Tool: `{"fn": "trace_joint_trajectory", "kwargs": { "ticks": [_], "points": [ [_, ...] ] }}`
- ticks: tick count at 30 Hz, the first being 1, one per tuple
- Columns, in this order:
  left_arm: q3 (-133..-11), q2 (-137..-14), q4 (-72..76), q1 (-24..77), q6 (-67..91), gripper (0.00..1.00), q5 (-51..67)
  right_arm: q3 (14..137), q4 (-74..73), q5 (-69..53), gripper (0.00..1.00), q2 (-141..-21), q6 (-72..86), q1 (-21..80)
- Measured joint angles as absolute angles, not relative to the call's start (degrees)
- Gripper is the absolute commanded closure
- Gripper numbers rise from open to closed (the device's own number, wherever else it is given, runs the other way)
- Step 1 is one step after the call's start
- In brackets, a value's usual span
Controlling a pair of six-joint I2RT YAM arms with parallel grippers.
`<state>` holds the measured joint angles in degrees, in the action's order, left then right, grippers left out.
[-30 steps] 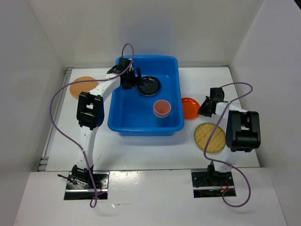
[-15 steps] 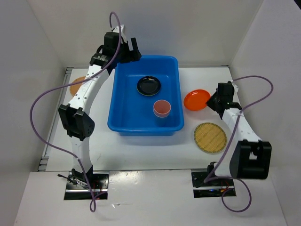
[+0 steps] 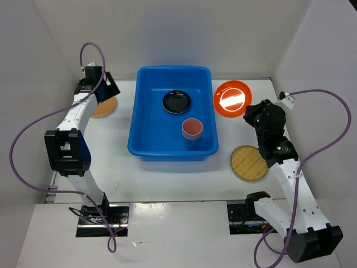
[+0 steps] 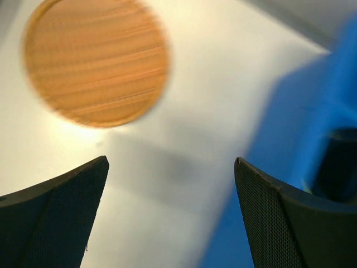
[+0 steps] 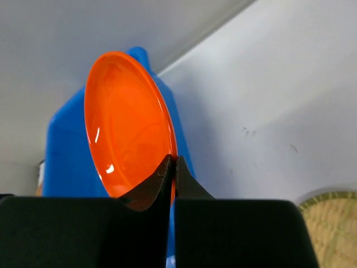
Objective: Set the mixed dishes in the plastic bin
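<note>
1. The plastic bin (image 3: 157,129) sits on the white table (image 3: 167,174), between the two arms.
2. Inside the bin, a black plate (image 3: 177,101) lies flat toward its far end, and a pink cup (image 3: 192,128) stands upright nearer its right wall, apart from the plate.
3. The right gripper (image 5: 173,165) is pinched tight on the rim of an orange plate (image 5: 125,120). The two fingers meet on the plate's lower edge.
4. The orange plate is off the table and tilted, its hollow face glossy. In the top view it hangs just outside the bin's right far corner, not yet over the bin.
5. One tan woven-look plate (image 3: 249,163) lies flat on the table to the right of the bin's near corner, just left of the right arm.
6. The left gripper (image 4: 170,163) is spread wide with nothing between its fingers. It hovers left of the bin's far left corner.
7. A second tan plate (image 4: 96,61) lies on the table left of the bin, below and just beyond the left gripper. The wrist view of it is blurred, with the bin's blue wall at the right edge.
</note>
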<state>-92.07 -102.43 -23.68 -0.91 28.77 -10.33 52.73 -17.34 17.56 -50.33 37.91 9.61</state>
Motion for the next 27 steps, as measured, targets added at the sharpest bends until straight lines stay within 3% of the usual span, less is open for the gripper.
{"fn": "trace_joint_trajectory", "kwargs": {
  "ticks": [5,15,27],
  "points": [
    [-83.61,-101.08,-21.58,-4.29,31.68,0.0,-14.68,57.84,-13.41,17.17,1.0,-56.03,36.03,12.82],
    [-75.4,-94.45,-16.71,-4.54,36.73,0.03,-16.01,72.73,-6.07,5.93,1.0,-80.4,29.12,14.41],
    [-65.23,-93.1,-11.84,-13.19,45.54,0.03,-15.42,88.2,-4.78,-2.83,1.0,-105.54,25.54,16.08]
  ]
}}
